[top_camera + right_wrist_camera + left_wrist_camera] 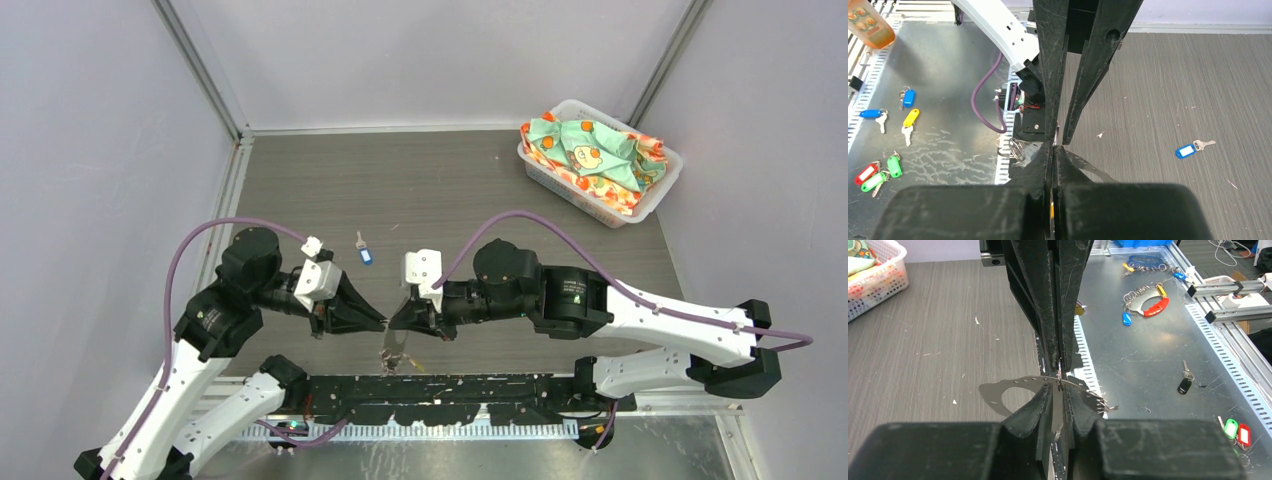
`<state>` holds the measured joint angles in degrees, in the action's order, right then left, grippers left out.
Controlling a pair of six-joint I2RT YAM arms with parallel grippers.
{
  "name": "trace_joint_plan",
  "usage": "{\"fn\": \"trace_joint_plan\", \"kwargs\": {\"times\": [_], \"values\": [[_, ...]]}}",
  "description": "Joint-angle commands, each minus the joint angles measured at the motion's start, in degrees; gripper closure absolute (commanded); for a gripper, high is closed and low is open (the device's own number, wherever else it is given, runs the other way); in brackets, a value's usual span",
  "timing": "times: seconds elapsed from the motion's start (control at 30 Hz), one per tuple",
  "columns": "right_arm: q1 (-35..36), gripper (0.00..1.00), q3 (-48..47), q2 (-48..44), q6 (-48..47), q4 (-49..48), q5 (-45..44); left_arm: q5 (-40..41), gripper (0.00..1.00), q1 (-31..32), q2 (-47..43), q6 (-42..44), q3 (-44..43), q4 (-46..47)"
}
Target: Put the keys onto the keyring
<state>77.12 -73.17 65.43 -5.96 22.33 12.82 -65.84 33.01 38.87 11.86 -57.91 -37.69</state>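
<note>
key (365,254) behind keyring (394,350) | keyring front centre | basket (655,195) far right corner

Open tabletop (450,190) around the blue key (365,255) (basket (563,188) blocks the far-right corner).

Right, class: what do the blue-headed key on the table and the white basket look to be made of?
The key: its head looks like glossy blue plastic with a pale label window, and its blade is silvery, so probably metal. The basket: likely white moulded plastic, judging by its even lattice walls.
</note>
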Motion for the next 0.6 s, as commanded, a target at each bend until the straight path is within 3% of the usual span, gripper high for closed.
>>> {"fn": "trace_joint_plan", "kwargs": {"times": [0.0,0.3,0.47,0.57], "values": [[0.0,0.99,-3.3,0.0,-0.5,-2.8,1.2,-1.0,0.86,0.4,-0.2,-1.0,-0.3,2.0],[0.0,0.99,-3.3,0.6,-0.4,-3.6,1.4,-1.7,0.78,1.1,-0.3,-2.9,-0.2,3.7],[0.0,0.99,-3.3,0.5,-0.2,-4.0,1.6,-0.6,0.97,1.1,-0.7,-1.6,0.3,3.7],[0.0,0.99,-3.4,0.3,-0.1,-4.0,1.6,0.7,0.99,1.1,-1.4,-0.4,0.7,3.7]]}}
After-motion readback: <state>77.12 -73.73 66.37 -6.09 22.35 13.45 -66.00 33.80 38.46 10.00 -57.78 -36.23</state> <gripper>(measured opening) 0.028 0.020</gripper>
